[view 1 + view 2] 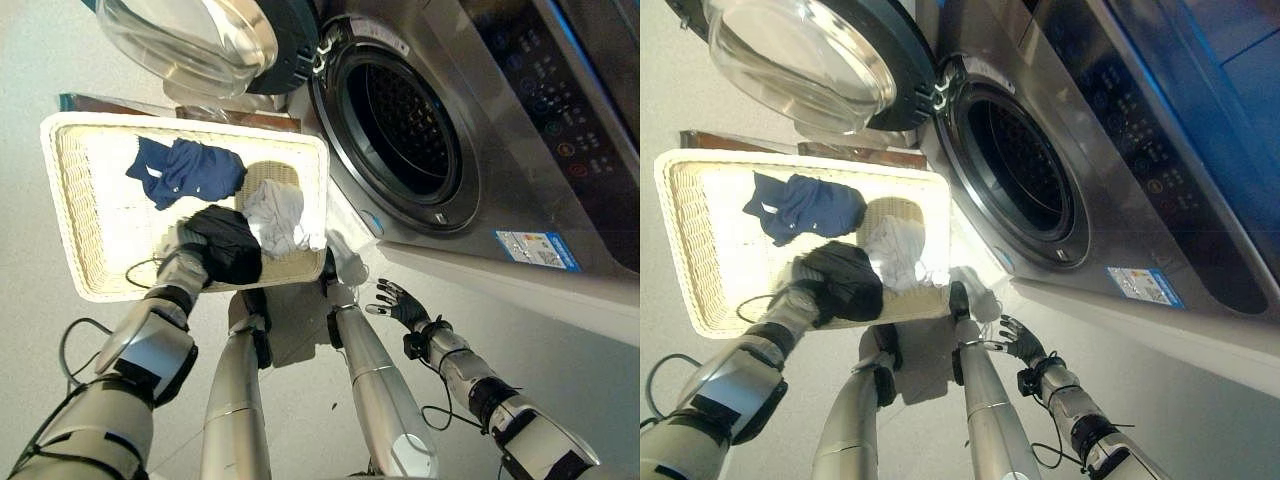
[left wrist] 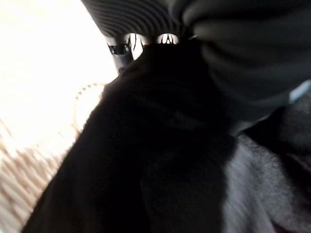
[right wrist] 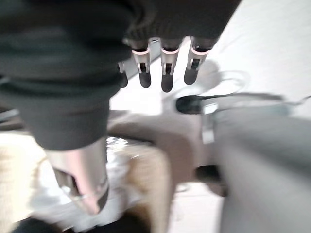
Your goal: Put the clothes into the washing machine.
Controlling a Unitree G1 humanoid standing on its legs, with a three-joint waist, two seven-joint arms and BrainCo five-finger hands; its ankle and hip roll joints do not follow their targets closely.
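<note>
A white wicker basket (image 1: 62, 200) stands left of the washing machine (image 1: 520, 150). In it lie a blue garment (image 1: 190, 170), a white-grey garment (image 1: 275, 215) and a black garment (image 1: 232, 245). My left hand (image 1: 180, 258) is at the basket's near side, its fingers curled into the black garment (image 2: 160, 145), which is bunched up against it. The machine's round drum opening (image 1: 400, 125) gapes dark, with the glass door (image 1: 200, 40) swung out to the left above the basket. My right hand (image 1: 400, 302) hangs low in front of the machine, fingers (image 3: 165, 73) straight and spread, holding nothing.
The open door overhangs the basket's far edge. A brown board (image 1: 240, 117) shows behind the basket. The machine's control panel (image 1: 550, 90) runs along its upper right. Pale floor (image 1: 30, 330) lies to the left of the basket.
</note>
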